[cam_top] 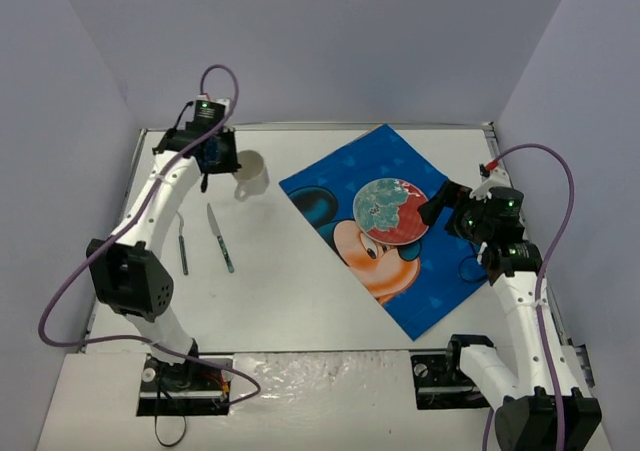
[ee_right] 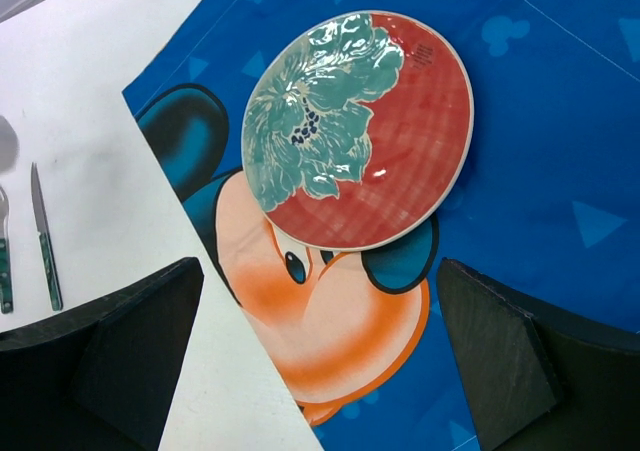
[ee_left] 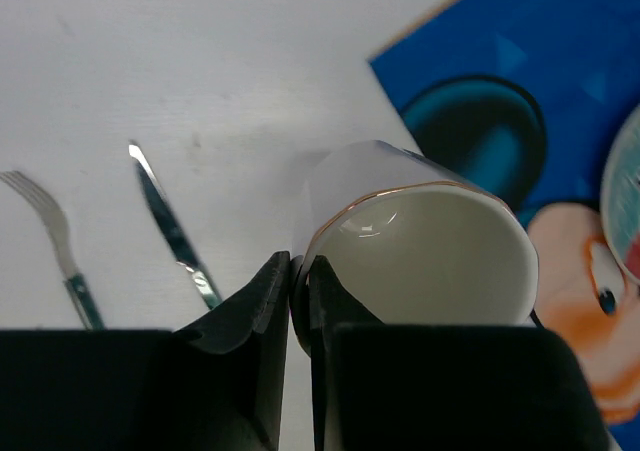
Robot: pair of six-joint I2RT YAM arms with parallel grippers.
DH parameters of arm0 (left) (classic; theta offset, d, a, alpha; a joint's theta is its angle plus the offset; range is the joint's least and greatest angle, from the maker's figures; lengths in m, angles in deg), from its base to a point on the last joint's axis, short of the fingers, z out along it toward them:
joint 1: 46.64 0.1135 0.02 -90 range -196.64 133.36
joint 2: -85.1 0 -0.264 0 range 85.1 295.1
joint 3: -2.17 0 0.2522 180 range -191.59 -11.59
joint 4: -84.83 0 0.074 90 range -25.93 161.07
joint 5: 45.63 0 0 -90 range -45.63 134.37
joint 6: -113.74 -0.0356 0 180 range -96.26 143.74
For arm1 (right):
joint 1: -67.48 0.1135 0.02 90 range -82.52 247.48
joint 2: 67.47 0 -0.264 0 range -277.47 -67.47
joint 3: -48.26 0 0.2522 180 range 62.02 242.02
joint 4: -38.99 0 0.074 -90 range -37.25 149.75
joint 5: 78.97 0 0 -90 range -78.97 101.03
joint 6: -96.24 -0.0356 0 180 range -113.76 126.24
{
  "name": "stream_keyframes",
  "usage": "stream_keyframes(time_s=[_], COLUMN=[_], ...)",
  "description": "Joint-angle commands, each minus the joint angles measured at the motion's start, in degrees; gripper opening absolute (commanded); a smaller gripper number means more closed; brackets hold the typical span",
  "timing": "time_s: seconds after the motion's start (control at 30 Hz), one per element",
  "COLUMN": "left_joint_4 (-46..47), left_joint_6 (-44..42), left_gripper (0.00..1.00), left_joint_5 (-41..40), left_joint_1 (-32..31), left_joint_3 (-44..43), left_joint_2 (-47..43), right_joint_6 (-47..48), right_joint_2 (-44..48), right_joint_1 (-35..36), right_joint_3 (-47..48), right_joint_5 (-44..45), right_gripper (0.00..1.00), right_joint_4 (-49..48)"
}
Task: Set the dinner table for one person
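Left claw (ee_left: pixel 298 291) is clamping on the white mug (ee_left: pixel 420 251) by its wall — one finger inside, one outside | right claw (ee_right: pixel 318 271) is hanging spread wide over the blue placemat (ee_right: pixel 540 141), near the flowered plate (ee_right: pixel 360 126) | dinner table (cam_top: pixel 290 281) is lying beneath both arms; knife (cam_top: pixel 221 239) and fork (cam_top: pixel 183 243) are resting on it — left of the placemat

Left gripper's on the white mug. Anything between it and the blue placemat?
Nothing visible. Only bare white tabletop lies between the white ceramic mug, pinched by the left gripper, and the blue cartoon-mouse placemat. The metal knife and fork lie on the mug's other side.
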Motion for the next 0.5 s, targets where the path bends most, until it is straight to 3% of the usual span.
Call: stream_keyframes(time_s=[0.0,0.17,0.47], left_joint_4=[1.2,5.1,10.6], left_joint_6=[7.9,14.0,24.7], left_gripper=[0.00,0.00,0.00], left_joint_5=[-2.5,-8.8,-19.6], left_joint_1=[-10.3,-23.3,-32.6], left_joint_3=[7.7,14.6,23.6], left_joint_2=[-9.3,-12.2,-12.7], right_joint_6=[2.4,3.8,4.7], right_joint_2=[-0.1,-0.5,-1.2], right_joint_1=[0.7,1.5,4.3], right_joint_3=[5.1,7.3,7.9], right_joint_5=[-1.8,-1.9,-2.1], right_gripper=[1.00,1.00,1.00], right_joint_4=[-0.1,1.9,3.6])
